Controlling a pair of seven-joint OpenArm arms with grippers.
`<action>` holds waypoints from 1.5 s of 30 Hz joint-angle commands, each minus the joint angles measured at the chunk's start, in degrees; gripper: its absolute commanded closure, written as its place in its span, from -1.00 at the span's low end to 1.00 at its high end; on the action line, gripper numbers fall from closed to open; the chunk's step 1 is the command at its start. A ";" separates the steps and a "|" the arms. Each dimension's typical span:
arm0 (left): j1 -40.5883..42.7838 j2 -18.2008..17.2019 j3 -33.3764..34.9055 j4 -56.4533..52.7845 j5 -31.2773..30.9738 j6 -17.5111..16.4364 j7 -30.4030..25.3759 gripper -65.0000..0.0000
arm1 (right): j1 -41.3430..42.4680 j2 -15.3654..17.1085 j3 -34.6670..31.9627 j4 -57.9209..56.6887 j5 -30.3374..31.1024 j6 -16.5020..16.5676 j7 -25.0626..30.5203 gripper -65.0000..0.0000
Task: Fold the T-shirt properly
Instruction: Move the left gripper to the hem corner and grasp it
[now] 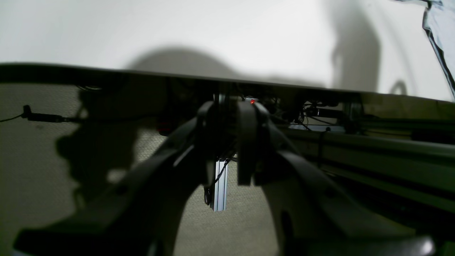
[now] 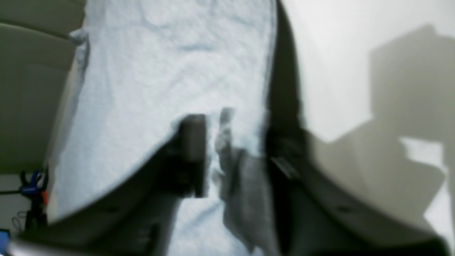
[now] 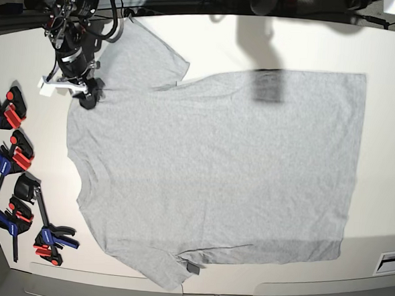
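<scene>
One garment only: a grey T-shirt [image 3: 209, 169], spread flat and plain side up on the white table [image 3: 391, 52] in the base view, hem toward that view's right, collar end toward its left, one sleeve reaching the upper left and the other the bottom edge near the table's front lip. Right gripper [image 3: 90, 94] sits at the shirt's upper-left shoulder edge, touching the cloth; its arm rises toward the top left corner. Several blue-and-red clamps [image 3: 14, 190] lie along the table's left edge, apart from the shirt. Part of the left gripper shows at the top right corner. Right wrist view, blurred: right gripper [image 2: 211, 156] has its two dark fingers [image 2: 193, 153] still part open with a fold of the T-shirt [image 2: 170, 71] between them, and the claw is closing on the cloth; grey fabric fills the frame's upper left, white table [image 2: 337, 53] to the right. Left wrist view: left gripper [image 1: 227, 142] hangs off the table's edge over carpet, dark and out of focus; its fingers [image 1: 245, 149] stand near each other with nothing seen between, but I cannot tell whether they meet. A corner of the T-shirt [image 1: 442, 32] shows at upper right on the table [image 1: 177, 28].
</scene>
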 commanded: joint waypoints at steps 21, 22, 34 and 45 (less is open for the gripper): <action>-26.29 -6.40 -0.63 -8.39 -3.41 10.36 11.34 0.39 | 0.04 0.33 -0.11 0.31 -3.26 5.53 -2.12 1.00; -28.06 -6.56 -0.70 -11.04 -3.74 10.60 11.93 0.39 | 0.02 0.33 -0.11 0.31 -3.30 5.53 -2.12 1.00; -47.54 -13.22 -0.70 -42.93 -15.67 4.46 24.50 0.24 | 0.02 0.31 -0.11 0.31 -3.30 5.53 -2.19 1.00; -47.15 -13.25 5.73 -46.07 -18.05 2.36 31.19 0.24 | 0.02 0.31 -0.11 0.31 -3.32 5.55 -2.14 1.00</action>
